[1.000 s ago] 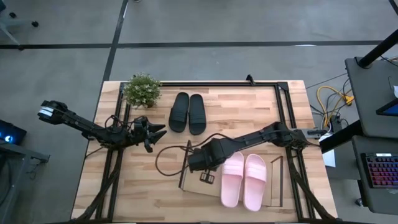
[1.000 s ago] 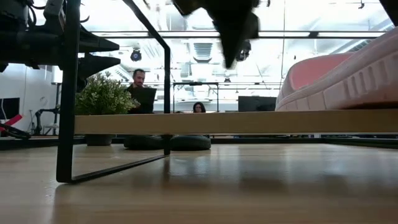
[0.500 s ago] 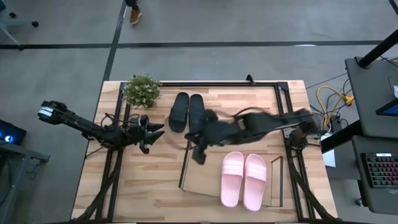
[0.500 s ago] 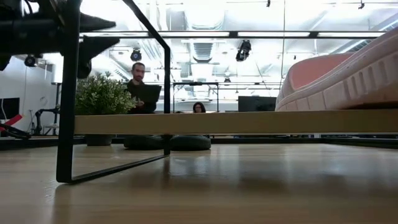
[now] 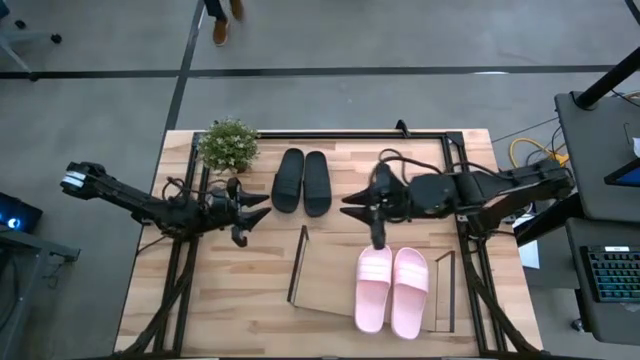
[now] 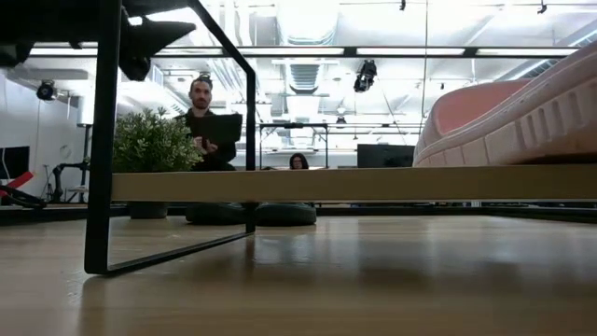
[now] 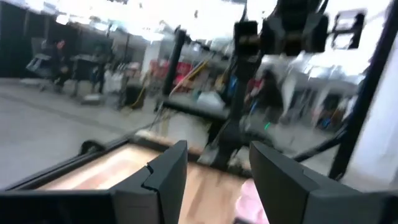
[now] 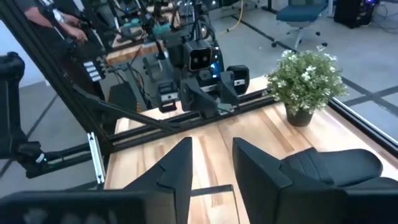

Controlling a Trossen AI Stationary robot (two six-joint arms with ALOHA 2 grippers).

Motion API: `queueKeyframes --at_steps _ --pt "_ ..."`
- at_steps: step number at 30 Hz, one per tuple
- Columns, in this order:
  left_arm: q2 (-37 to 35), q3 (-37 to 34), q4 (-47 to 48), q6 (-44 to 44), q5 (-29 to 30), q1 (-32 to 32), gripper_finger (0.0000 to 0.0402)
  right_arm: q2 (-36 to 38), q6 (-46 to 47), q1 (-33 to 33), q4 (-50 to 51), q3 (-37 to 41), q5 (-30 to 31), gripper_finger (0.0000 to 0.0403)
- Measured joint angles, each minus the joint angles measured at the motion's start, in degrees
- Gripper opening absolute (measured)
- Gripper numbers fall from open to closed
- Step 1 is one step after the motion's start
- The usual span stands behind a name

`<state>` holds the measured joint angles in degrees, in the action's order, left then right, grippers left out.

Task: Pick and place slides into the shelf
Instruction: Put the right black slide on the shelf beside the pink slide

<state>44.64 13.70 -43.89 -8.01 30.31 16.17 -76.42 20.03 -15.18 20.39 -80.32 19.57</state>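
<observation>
Two pale pink slides (image 5: 393, 290) lie side by side on the right part of the shelf (image 5: 325, 285), a low light-wood board with dark end frames; they also show in the low view (image 6: 522, 103). Two black slides (image 5: 302, 181) lie on the tabletop near the far edge, beside the plant. My right gripper (image 5: 360, 216) is open and empty in the air between the black and the pink slides; in its wrist view (image 8: 211, 158) the black slides (image 8: 339, 165) lie ahead. My left gripper (image 5: 255, 218) is open and empty, left of the black slides (image 7: 217, 171).
A small potted plant (image 5: 229, 145) stands at the far left of the table. The shelf's thin dark frames (image 5: 298, 265) stand upright at both ends (image 5: 450, 290). A black metal frame (image 5: 350, 135) runs along the table's far edge. People are in the room behind (image 6: 207, 126).
My right gripper, closed before and now opening, has risen from over the shelf's left part and gone toward the table's far and right edges, away from the shelf. My left gripper has risen a little. The slides have stayed in place.
</observation>
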Motion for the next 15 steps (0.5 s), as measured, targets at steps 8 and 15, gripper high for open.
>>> queueKeyframes --at_steps 8,15 --pt "1.54 11.95 19.02 -0.49 -0.18 -4.12 0.0160 6.66 0.94 0.22 -1.75 8.27 -0.01 0.0125" --pt "3.71 23.23 37.76 -3.44 -8.31 -11.75 0.0160 8.81 0.96 0.24 -1.09 10.61 0.00 0.0130"
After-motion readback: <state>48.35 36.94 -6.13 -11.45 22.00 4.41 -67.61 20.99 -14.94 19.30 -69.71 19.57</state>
